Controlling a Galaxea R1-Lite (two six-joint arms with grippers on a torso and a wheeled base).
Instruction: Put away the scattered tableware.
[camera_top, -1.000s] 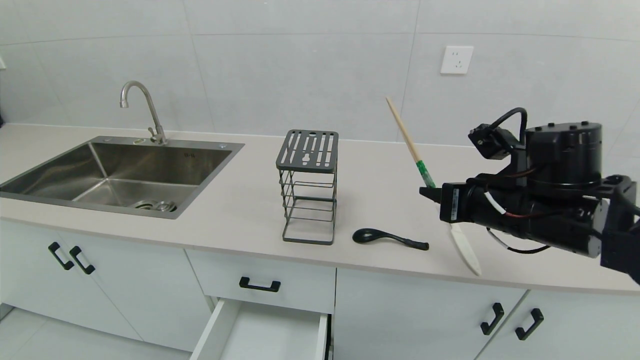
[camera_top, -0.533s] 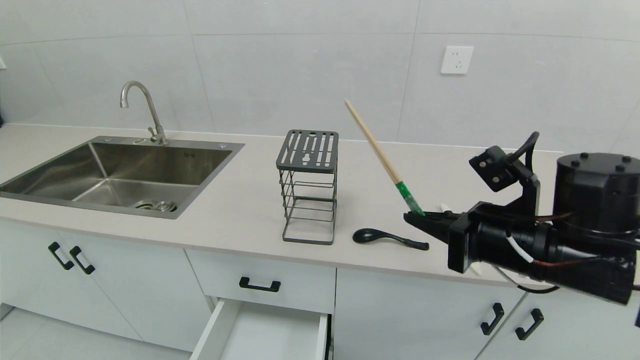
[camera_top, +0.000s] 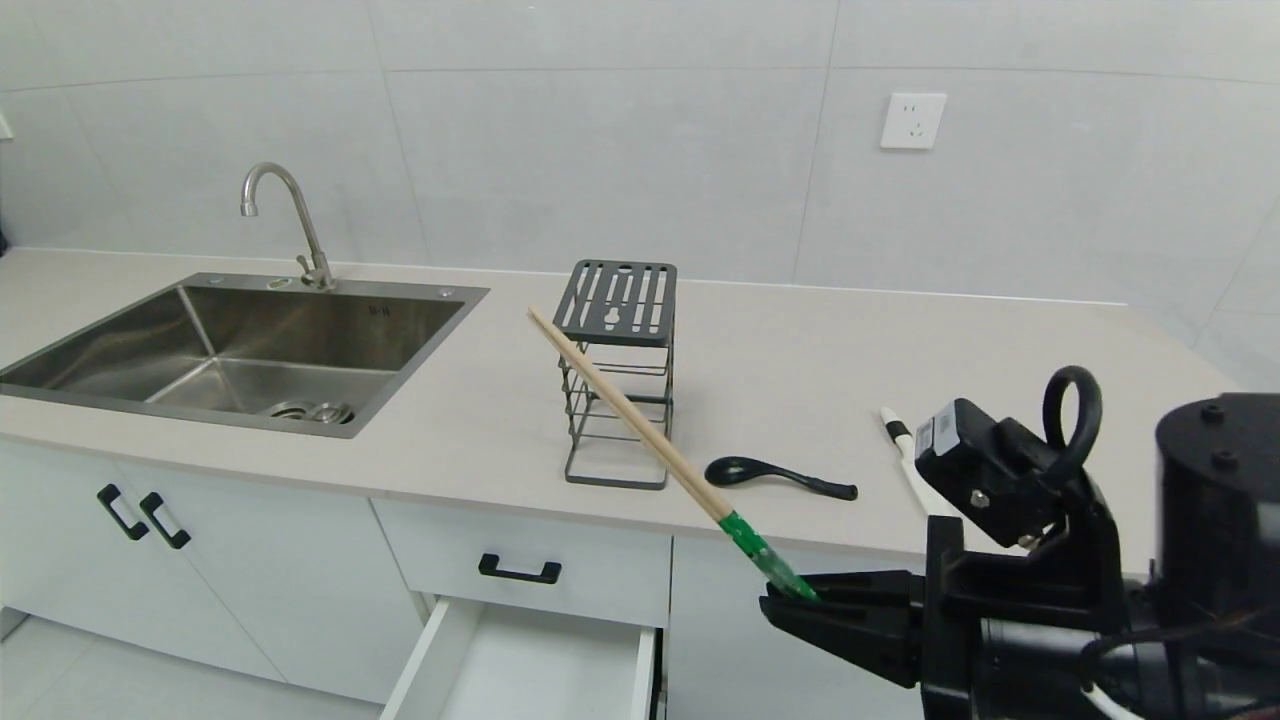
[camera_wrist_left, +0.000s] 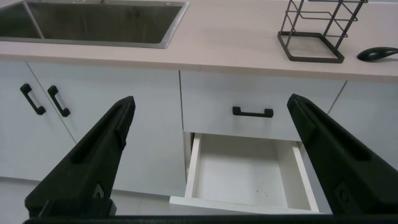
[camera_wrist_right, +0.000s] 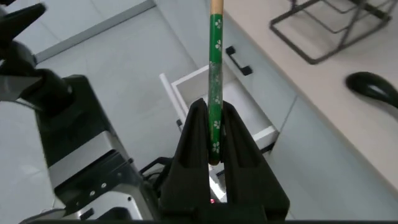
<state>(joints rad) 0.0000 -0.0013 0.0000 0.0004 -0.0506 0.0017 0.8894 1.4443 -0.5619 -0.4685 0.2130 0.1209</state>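
A wooden chopstick (camera_top: 640, 432) with a green patterned end slants up and to the left in front of the counter. My right gripper (camera_top: 795, 603) is shut on its green end, low, beyond the counter's front edge and right of the open white drawer (camera_top: 530, 665). In the right wrist view the chopstick (camera_wrist_right: 216, 56) runs out from between the gripper (camera_wrist_right: 214, 121) fingers, above the drawer (camera_wrist_right: 186, 93). A black spoon (camera_top: 775, 475) and a white utensil (camera_top: 905, 455) lie on the counter. My left gripper (camera_wrist_left: 211, 155) stands open and empty, facing the drawer (camera_wrist_left: 249, 171).
A dark wire rack (camera_top: 617, 380) stands mid-counter, left of the spoon. A steel sink (camera_top: 230, 345) with a faucet (camera_top: 285, 215) takes the left side. Cabinet doors with black handles (camera_top: 140, 515) run below the counter.
My right arm has come off the counter with the chopstick, swinging it left and tilting it flatter. The white utensil, earlier hidden behind the arm, now shows.
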